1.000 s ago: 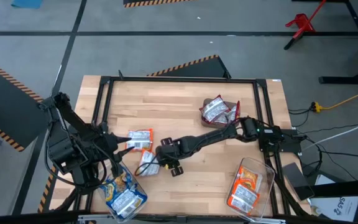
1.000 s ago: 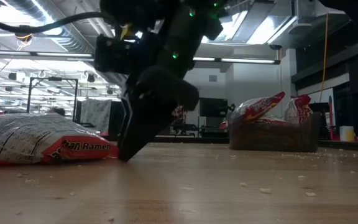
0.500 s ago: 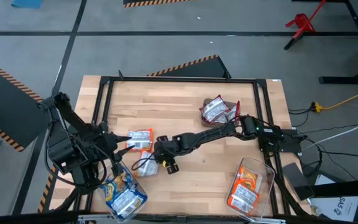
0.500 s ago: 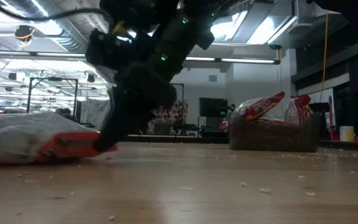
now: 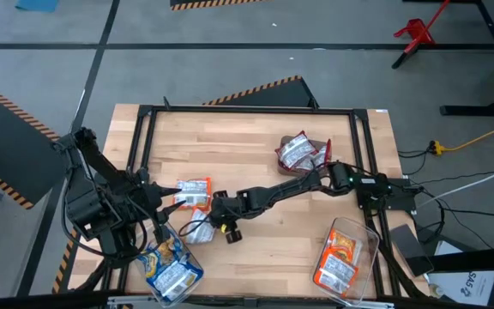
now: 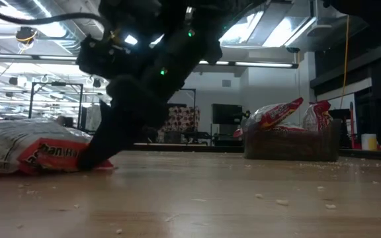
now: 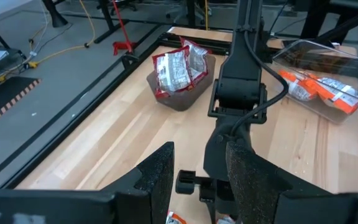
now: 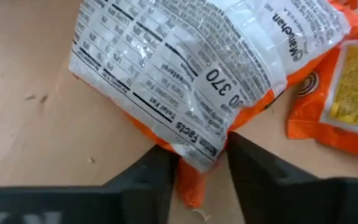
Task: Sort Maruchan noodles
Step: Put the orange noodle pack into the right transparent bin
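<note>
1. The right gripper [image 5: 215, 221] reaches across the table [image 5: 256, 163] to its left half and sits low at the wood, at the edge of an orange noodle packet [image 5: 201, 228] lying flat with its printed white back up.
2. In the right wrist view the fingers [image 8: 146, 177] stand slightly apart, one on each side of the packet's nearest corner [image 8: 194, 163]; the jaws are parted around that corner and not yet clamped on it.
3. A second orange packet [image 5: 192, 190] lies just beside the first, toward the left arm.
4. The left gripper [image 7: 199, 180] waits at the table's left edge; its fingers stand apart and hold nothing.
5. Sorted so far, judged from the layout: blue and yellow packets in the clear bin [image 5: 194, 276] at the front left, orange packets in the clear bin [image 5: 369, 242] at the front right, red packets [image 5: 298, 153] in the brown container [image 5: 319, 144] toward the back.
6. Handling estimate: the packet is light, with a stiff brittle noodle block inside and a thin glossy, probably slippery wrapper.
7. Recommended hold: pinch the flat sealed seam or corner; a hard squeeze on the block may crack it, and a shallow pinch may slip off the film
</note>
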### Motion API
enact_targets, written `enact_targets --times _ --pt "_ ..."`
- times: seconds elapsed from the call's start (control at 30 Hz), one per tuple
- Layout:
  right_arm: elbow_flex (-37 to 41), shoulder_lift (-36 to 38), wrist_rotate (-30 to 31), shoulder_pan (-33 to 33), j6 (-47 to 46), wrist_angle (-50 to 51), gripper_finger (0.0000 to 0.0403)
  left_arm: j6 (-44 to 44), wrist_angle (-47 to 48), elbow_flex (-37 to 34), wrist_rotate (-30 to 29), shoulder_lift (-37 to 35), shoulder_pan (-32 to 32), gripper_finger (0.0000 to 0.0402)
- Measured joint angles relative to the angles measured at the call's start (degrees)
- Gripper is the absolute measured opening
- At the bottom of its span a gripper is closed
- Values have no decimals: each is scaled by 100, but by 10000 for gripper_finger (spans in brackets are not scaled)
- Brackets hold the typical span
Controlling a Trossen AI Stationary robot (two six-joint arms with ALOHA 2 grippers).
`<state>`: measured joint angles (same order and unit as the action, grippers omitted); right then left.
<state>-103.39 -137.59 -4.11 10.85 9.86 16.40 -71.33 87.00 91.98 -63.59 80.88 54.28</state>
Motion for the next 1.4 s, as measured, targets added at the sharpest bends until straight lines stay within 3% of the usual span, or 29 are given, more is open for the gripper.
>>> enact_targets --times 0.23,0.5,0.83,1.03,1.23,1.4 --pt "-12 -37 35 4 -91 -28 12 -4 1 0 34 0 0 141" --pt "7 300 136 4 -247 568 4 -4 0 0 125 0 0 141" --pt "2 1517 534 0 -602 2293 1 0 6 0 138 0 0 141" --pt "2 2272 1092 217 -1151 3206 1 51 86 0 84 0 1 141" --pt "0 3041 1914 883 -2194 4396 1 151 85 0 -124 0 2 141" --pt "0 3527 3007 1841 -4156 6056 0 155 84 0 -248 0 2 141"
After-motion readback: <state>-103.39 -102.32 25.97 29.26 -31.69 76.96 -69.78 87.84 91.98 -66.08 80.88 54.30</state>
